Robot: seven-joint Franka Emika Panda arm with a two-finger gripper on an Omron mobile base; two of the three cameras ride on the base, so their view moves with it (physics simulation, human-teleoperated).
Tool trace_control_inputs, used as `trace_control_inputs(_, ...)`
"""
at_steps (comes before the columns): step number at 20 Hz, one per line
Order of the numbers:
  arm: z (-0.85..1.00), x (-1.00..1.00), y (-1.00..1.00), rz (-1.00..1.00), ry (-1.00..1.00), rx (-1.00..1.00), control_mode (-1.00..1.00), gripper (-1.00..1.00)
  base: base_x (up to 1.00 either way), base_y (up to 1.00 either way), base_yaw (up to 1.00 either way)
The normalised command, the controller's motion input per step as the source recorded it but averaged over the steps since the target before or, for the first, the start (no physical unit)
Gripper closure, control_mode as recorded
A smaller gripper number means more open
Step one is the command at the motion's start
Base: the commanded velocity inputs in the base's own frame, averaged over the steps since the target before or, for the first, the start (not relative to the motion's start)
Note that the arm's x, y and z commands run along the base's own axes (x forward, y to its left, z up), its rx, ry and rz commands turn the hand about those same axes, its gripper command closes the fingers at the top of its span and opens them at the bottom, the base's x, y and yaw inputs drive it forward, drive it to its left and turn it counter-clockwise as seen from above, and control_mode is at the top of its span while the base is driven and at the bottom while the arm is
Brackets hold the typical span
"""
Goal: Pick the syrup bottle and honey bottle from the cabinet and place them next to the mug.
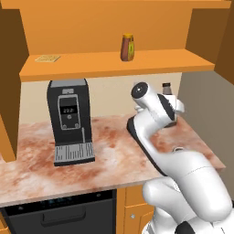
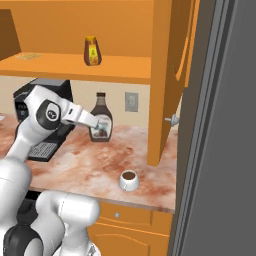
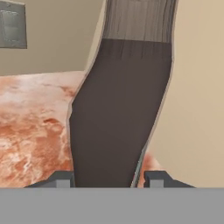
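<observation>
Syrup bottle (image 2: 100, 119) upright above marbled counter (image 2: 95, 165), centre of right base frame; dark bulbous body, black cap, white label. Gripper (image 3: 108, 178) pinching its body, fingers (image 3: 61, 178) flanking dark glass. White arm bent, reaching forward. Honey bottle (image 1: 127, 47) on orange cabinet (image 1: 114, 64) shelf, upper centre. White mug (image 2: 129, 180) lower centre.

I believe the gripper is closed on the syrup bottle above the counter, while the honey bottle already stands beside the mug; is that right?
Not quite. The honey bottle is not beside the mug; it stands on the cabinet shelf, as the right base view shows. The rest holds: the gripper is closed on the syrup bottle above the counter.
</observation>
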Motion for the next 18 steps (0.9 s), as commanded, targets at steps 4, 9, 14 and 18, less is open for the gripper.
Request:
trace_control_inputs(4, -0.55, 0.07, -0.05, 0.0, -0.04, 0.0, -1.0, 1.0, 0.0, 0.0, 0.0)
trace_control_inputs(9, -0.61, 0.17, -0.07, 0.0, -0.07, 0.02, -1.0, 1.0, 0.0, 0.0, 0.0)
trace_control_inputs(14, -0.49, 0.22, -0.03, -0.01, -0.08, 0.05, -1.0, 1.0, 0.0, 0.0, 0.0)
trace_control_inputs(18, -0.41, 0.16, 0.0, -0.07, -0.05, 0.08, -1.0, 1.0, 0.0, 0.0, 0.0)
